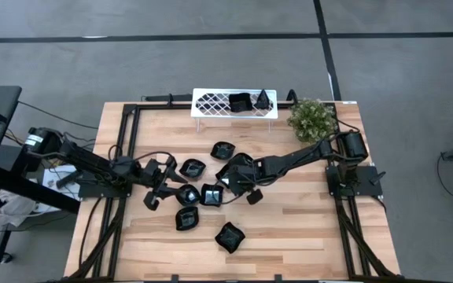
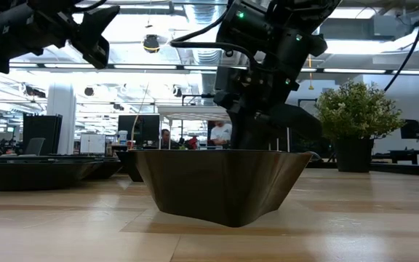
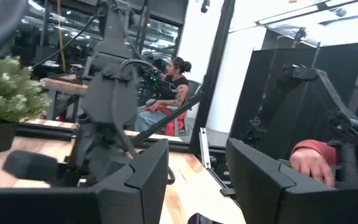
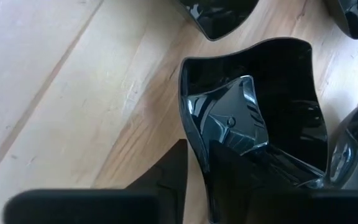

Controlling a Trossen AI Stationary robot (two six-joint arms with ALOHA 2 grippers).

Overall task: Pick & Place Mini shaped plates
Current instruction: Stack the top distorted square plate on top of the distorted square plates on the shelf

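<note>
Several glossy black mini plates lie on their bases mid-table in the high view, among them a square one (image 1: 211, 194), others (image 1: 193, 167) (image 1: 186, 219) (image 1: 229, 236), and two more in the white lattice tray (image 1: 215, 104). My right gripper (image 1: 226, 187) (image 4: 201, 149) reaches in from the table's right and is closing on the square plate (image 4: 272, 81). My left gripper (image 1: 170, 182) (image 3: 197, 168) hovers open just left of the plate cluster, pointing level toward the right, and holds nothing. My right gripper is astride one side wall of the square plate, near a corner. One finger (image 4: 166, 180) is outside the wall and the other (image 4: 260, 180) is inside the dish. The fingers come from above, slanting down. Whether the plate's base is off the wood, I cannot tell.
A green bushy plant (image 1: 311, 119) stands at the far right corner beside the right arm. The tray sits at the far edge. One plate (image 2: 220, 185) stands close before the low camera. Bare wood lies along the near edge and right of centre. People sit in the room beyond.
</note>
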